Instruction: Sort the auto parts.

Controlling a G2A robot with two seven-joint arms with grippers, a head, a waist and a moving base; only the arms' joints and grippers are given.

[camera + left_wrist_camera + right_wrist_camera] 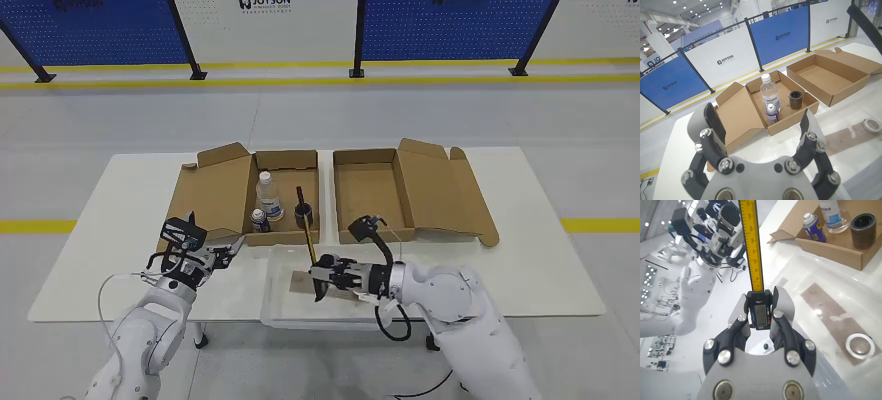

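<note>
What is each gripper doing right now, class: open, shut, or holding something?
Left gripper: open, holding nothing.
Right gripper: shut on the digital caliper.

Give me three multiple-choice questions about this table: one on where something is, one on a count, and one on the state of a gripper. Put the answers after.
1. Where does the metal ring lie?
A) in the clear tray
B) in the empty cardboard box
C) on the bare tabletop

2. How many things stand in the cardboard box with the clear bottle?
A) two
B) three
C) five

3. The right gripper is:
A) open and empty
B) shut on the digital caliper
C) shut on the metal ring

Answers:
1 A: the ring rests on the tray's floor.
2 B: the bottle, a spray can and a black cylindrical sleeve stand there.
3 B: the gripper clamps the caliper's display body, and the yellow scale sticks out past it.
</note>
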